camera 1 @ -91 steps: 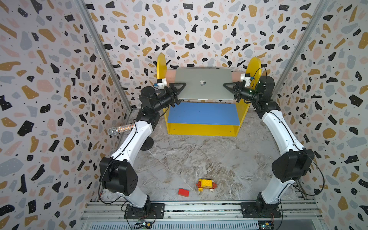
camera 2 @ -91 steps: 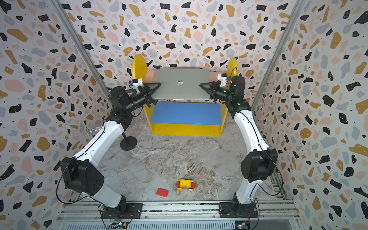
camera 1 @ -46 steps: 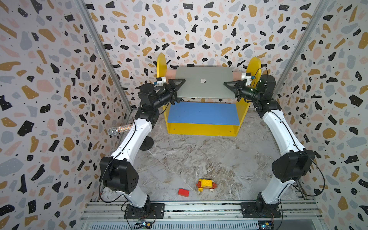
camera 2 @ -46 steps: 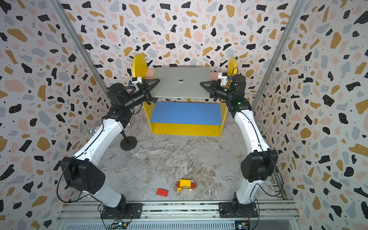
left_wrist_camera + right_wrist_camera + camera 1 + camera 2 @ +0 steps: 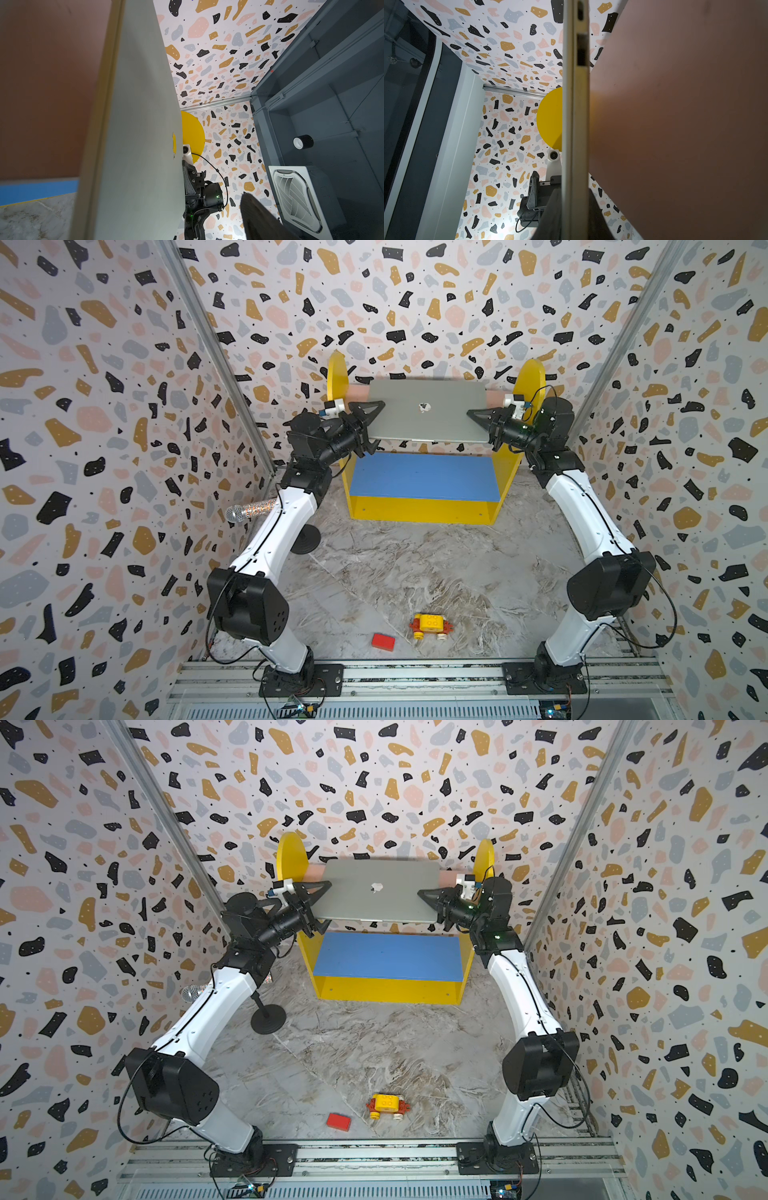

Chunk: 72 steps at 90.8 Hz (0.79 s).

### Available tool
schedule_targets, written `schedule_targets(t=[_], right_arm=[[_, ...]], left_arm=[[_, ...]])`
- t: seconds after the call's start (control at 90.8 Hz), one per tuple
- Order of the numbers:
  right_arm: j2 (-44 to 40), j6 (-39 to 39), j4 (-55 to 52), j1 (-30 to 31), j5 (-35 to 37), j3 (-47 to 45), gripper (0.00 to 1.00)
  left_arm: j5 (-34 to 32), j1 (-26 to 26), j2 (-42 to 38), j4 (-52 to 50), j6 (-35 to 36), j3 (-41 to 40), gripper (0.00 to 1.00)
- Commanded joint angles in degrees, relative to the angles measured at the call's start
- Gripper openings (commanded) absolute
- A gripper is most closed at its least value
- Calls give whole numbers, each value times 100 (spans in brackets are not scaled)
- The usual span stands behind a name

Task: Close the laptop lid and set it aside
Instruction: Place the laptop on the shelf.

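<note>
The laptop [image 5: 428, 425] is closed, its silver-grey laptop lid [image 5: 365, 903] facing up with the logo showing. It hangs level at the pink top board [image 5: 356, 393] of the yellow shelf unit, its front edge sticking out over the blue shelf. My left gripper [image 5: 380, 425] straddles its left edge, open; in the left wrist view one dark finger [image 5: 259, 220] stands well clear of the lid [image 5: 141, 145]. My right gripper [image 5: 473, 423] is shut on the right edge, and both fingers press the thin edge of the laptop [image 5: 575, 124] in the right wrist view.
The yellow shelf unit [image 5: 424, 510] stands against the back wall, with a blue shelf [image 5: 424, 477] under the laptop. A microphone [image 5: 249, 510] on a round black stand [image 5: 268, 1017] is behind my left arm. A yellow toy car [image 5: 430, 624] and a red block [image 5: 383, 641] lie near the front rail.
My left gripper's jaws have spread wider round the laptop's left edge. The laptop has shifted slightly toward the back wall. My right gripper keeps its hold.
</note>
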Motion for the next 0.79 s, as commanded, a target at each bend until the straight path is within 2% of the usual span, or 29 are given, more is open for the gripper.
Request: schedule_targets(t=[0.0, 0.529, 0.782], right_arm=[[-393, 8, 807, -267, 1094, -46, 0], [-549, 131, 657, -319, 1719, -75, 0], [-528, 56, 167, -321, 1855, 191, 0]], left_arm=[[-106, 158, -340, 649, 18, 195, 82], [-213, 234, -756, 283, 111, -124, 90], [-249, 256, -924, 166, 130, -252, 91]])
